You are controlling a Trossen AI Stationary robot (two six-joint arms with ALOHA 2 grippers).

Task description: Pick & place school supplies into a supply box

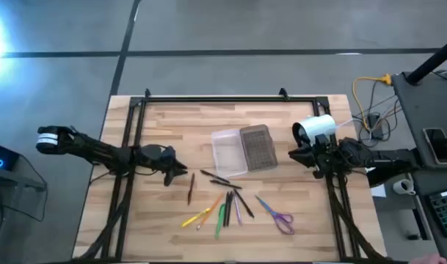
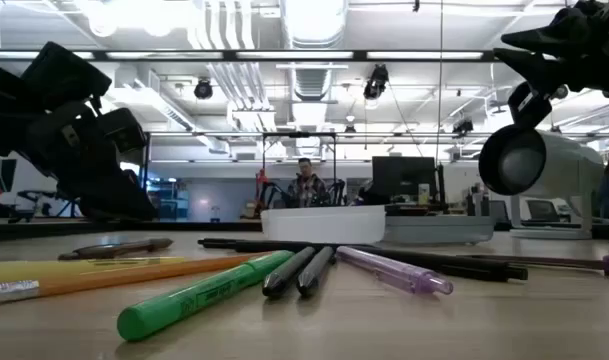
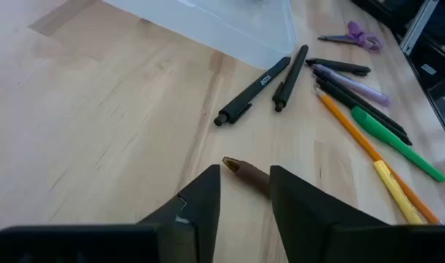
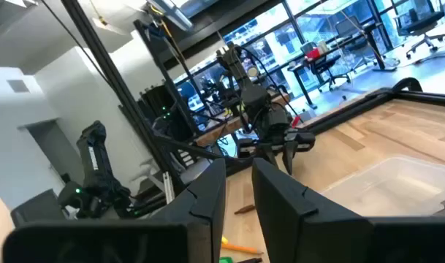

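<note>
Your left gripper (image 1: pixel 177 172) hangs over the table (image 1: pixel 164 121) just beside the dark red pen (image 1: pixel 191 188), which lies apart from the other supplies. In the left wrist view its fingers (image 3: pixel 200 201) stand a modest gap apart with the pen's brownish tip (image 3: pixel 240 170) showing between them — spread, holding nothing, and whether they touch the pen you cannot tell.

Judge the pen as light, stiff and slick-barrelled: it will likely roll or pivot if you pinch it near an end. Take it across the barrel around the middle, with the fingers square to its length. The gap looks wide enough to straddle it, so you probably need to lower and close, not open further.

The other pens and pencils (image 1: pixel 222 207) lie fanned out at the table's near edge, the purple-handled scissors (image 1: pixel 279 216) just to their right. The supply box (image 1: pixel 229 152) sits open mid-table, its textured lid (image 1: pixel 256 147) folded flat beside the clear tray — near the pen, so the carry should be short.

Your right gripper (image 1: pixel 300 155) waits beside the lid with fingers (image 4: pixel 207 197) a narrow gap apart, empty.
</note>
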